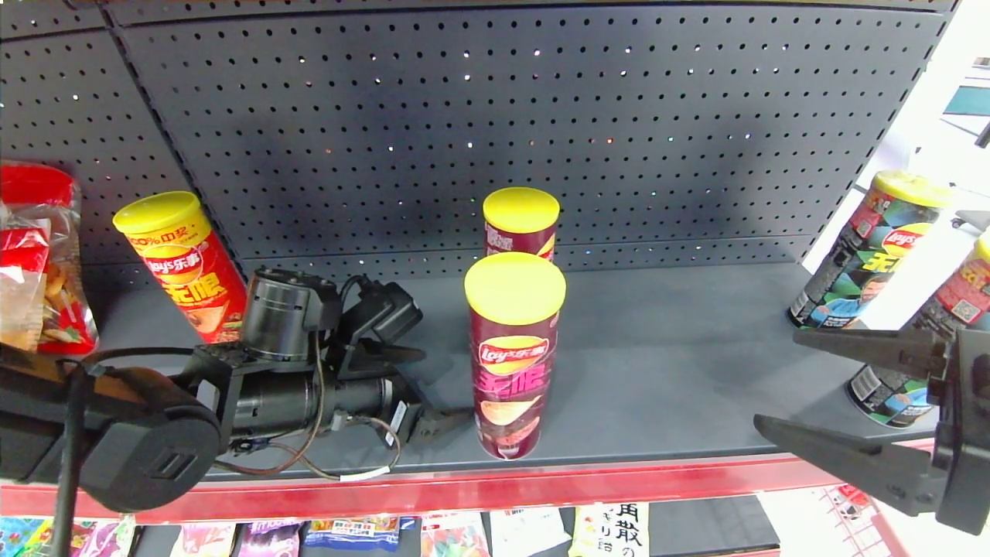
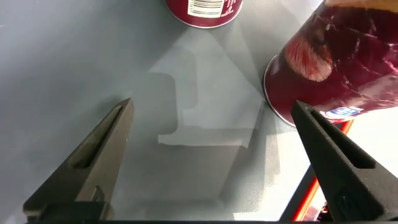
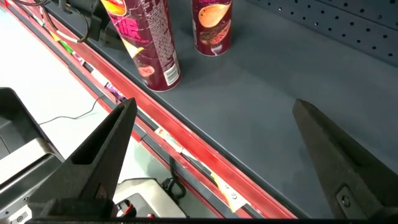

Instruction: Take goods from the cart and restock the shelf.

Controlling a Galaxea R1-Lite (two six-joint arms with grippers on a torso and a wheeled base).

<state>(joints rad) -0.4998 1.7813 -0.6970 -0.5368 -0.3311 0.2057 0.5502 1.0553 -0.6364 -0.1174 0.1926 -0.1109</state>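
Two maroon chip cans with yellow lids stand upright on the grey shelf (image 1: pixel 665 363). The front can (image 1: pixel 514 356) is near the red front edge, the rear can (image 1: pixel 520 224) behind it. My left gripper (image 1: pixel 433 387) lies low over the shelf just left of the front can, open, with nothing between its fingers. In the left wrist view the left gripper (image 2: pixel 212 104) points at bare shelf, with the front can (image 2: pixel 336 56) beside one finger and the rear can (image 2: pixel 204 11) farther off. My right gripper (image 1: pixel 777 379) hangs open and empty at the shelf's right front, also seen as the right gripper (image 3: pixel 214 104), well apart from the front can (image 3: pixel 152 43).
A red chip can (image 1: pixel 182 263) and a snack bag (image 1: pixel 31 255) stand at the left. Two black chip cans (image 1: pixel 874 247) (image 1: pixel 920 348) stand at the right end. A pegboard wall (image 1: pixel 495 116) closes the back. Free shelf lies between the maroon and black cans. Packets (image 1: pixel 348 534) fill the lower shelf.
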